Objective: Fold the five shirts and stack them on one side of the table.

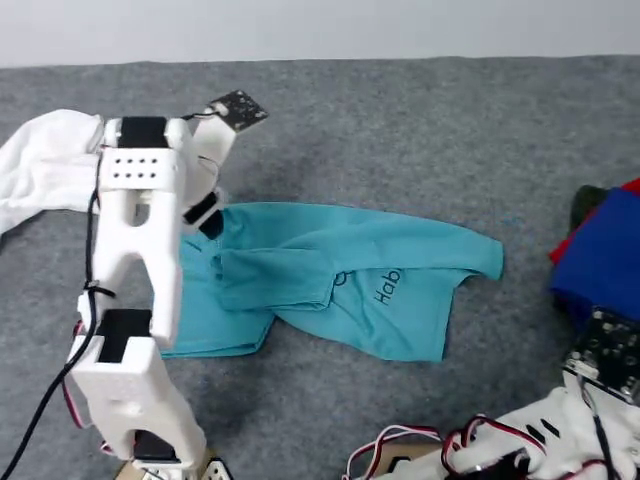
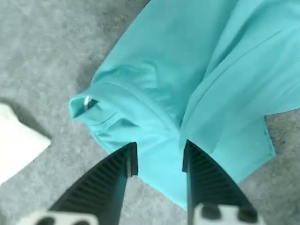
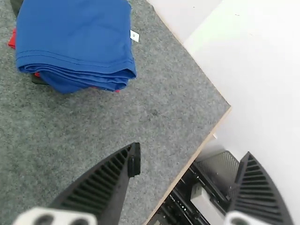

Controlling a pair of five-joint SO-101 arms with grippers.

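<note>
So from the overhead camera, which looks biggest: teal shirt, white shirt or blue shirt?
1. teal shirt, clearly largest.
2-3. white shirt and blue shirt look alike; both are cut off by the picture's edge, so no ranking.

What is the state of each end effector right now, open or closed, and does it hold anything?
Left end effector: open, empty, over the teal shirt.
Right end effector: open, empty.

You worked under bright, even, diffuse light. Just ahead of the left gripper [image 2: 159, 150], the crumpled teal shirt [image 2: 187, 70] cast a soft shadow on the grey felt table cover [image 2: 42, 56]. Beyond the right gripper [image 3: 192, 152], the pale smooth surface [image 3: 262, 70] past the table edge looked washed out.
</note>
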